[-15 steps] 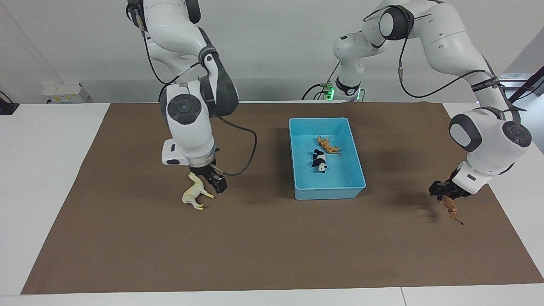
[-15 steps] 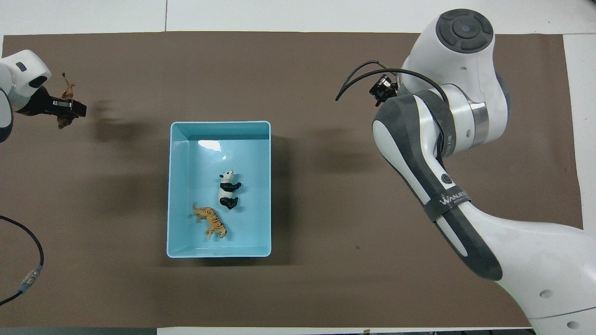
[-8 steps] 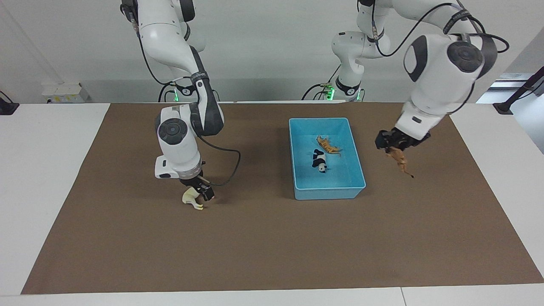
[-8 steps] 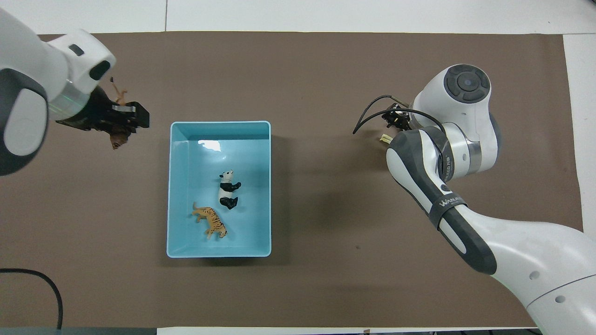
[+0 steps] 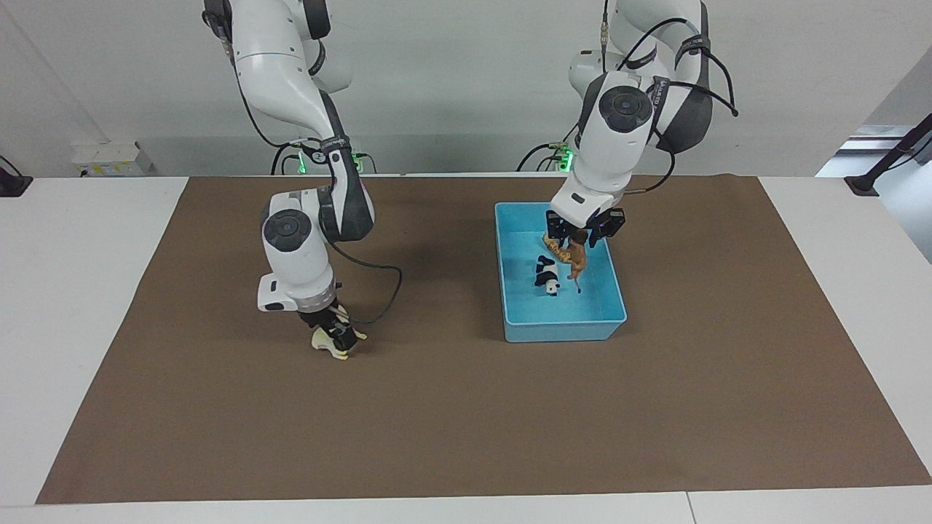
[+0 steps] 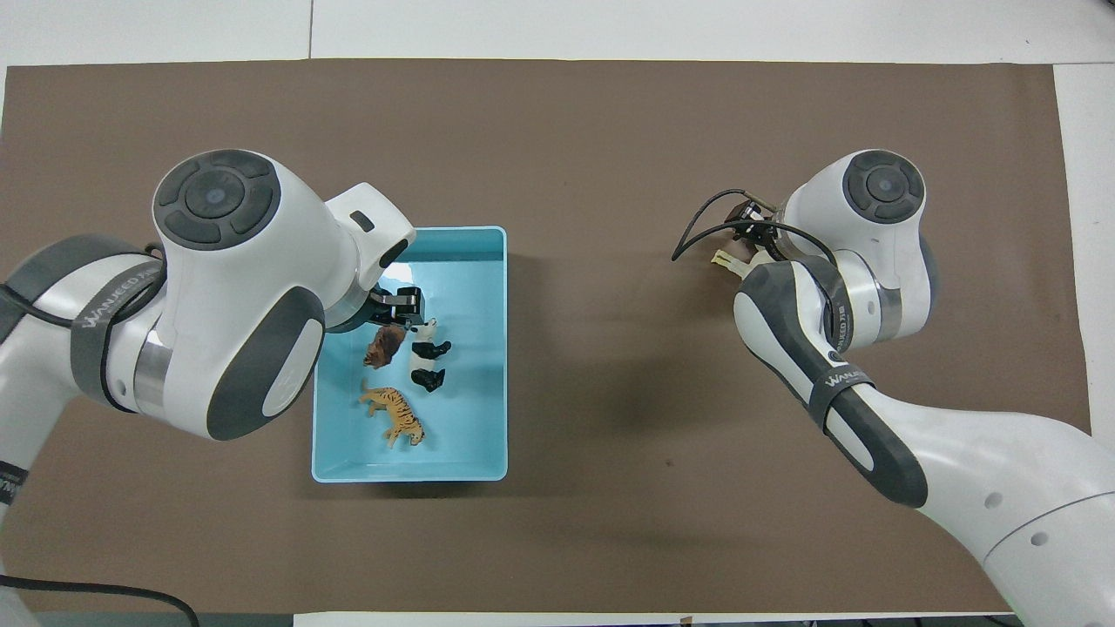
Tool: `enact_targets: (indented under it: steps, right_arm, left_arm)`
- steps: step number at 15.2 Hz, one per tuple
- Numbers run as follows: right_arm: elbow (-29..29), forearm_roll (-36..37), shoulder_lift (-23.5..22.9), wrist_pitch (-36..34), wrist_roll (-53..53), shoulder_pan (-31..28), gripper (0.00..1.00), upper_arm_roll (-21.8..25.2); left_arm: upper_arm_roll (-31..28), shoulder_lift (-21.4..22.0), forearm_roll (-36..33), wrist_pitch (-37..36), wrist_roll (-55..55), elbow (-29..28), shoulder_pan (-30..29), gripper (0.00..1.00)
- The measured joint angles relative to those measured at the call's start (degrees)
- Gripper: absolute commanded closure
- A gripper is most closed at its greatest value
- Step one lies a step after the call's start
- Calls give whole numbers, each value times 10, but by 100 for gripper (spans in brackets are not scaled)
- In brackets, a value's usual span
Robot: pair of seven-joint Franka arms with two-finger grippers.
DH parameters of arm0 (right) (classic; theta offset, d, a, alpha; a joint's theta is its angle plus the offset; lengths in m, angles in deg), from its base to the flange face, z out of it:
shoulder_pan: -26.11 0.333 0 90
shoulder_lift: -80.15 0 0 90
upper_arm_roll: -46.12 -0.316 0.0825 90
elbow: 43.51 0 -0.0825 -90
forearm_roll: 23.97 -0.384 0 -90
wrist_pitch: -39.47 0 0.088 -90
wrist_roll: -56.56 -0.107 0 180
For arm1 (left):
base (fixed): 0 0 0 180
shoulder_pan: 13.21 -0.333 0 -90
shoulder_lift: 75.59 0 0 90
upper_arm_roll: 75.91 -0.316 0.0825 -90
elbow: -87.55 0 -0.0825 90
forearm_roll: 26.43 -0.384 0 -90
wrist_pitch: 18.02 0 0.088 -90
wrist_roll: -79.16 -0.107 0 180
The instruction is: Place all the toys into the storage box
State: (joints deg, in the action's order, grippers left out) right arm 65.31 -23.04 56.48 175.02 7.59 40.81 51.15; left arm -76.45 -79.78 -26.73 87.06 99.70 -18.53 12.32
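Two toys already lie in the box point(image 5: 561, 331): the tiger point(image 6: 394, 416) and the panda point(image 6: 428, 353), side by side on its floor. The left gripper point(image 5: 582, 231) hangs over the box with the lion point(image 5: 575, 260) directly beneath it; its jaws appear spread, and the lion looks to be dropping free or just let go, though from this angle I cannot be sure it has fully left the fingers. The overhead view shows the lion point(image 6: 383, 345) over the box floor beside the panda, so it should land inside. The right gripper point(image 5: 341, 335) is down at the mat point(image 5: 466, 437) toward the right arm's end of the table, its jaws set wide around the horse point(image 5: 328, 344), which sits on the mat well apart from the box; a firm grip does not show yet. So the step in hand is the third toy's release, with the fourth being picked up. Next, the left arm needs to lift clear of the box, while the right gripper must close on the horse, raise it, carry it over the box rim and let go above a bare patch of floor.
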Motion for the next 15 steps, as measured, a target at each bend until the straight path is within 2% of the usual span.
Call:
enact_targets:
  steps: [1, 4, 5, 7, 10, 12, 13, 15]
  right_arm:
    - [10, 0, 0, 16, 0, -2, 100, 0]
    - [25, 2, 2, 40, 13, -4, 100, -1]
    - [22, 2, 5, 30, 25, -3, 100, -1]
    - [-4, 3, 9, -37, 42, -3, 100, -2]
    - [-128, 2, 12, -208, 46, 8, 100, -8]
    - [-214, -7, 11, -295, 19, 44, 100, -12]
    - [-249, -14, 9, -315, -24, 72, 100, -14]
    - [-311, -27, -8, -311, -138, 146, 100, -17]
  left_arm:
    - [-3, 2, -1, 1, -1, 0, -2, 0]
    - [-8, 8, -3, 7, -4, 1, -27, 0]
    - [-9, 9, -5, 10, -19, 6, -46, 0]
    - [-11, 10, -7, 4, -83, 38, -100, 0]
    - [-14, 14, -7, -32, -155, 101, -176, 0]
    - [-15, 28, -7, -69, -169, 126, -204, 0]
    - [-15, 41, -7, -91, -170, 131, -210, 0]
    - [-13, 72, -7, -129, -170, 128, -213, 0]
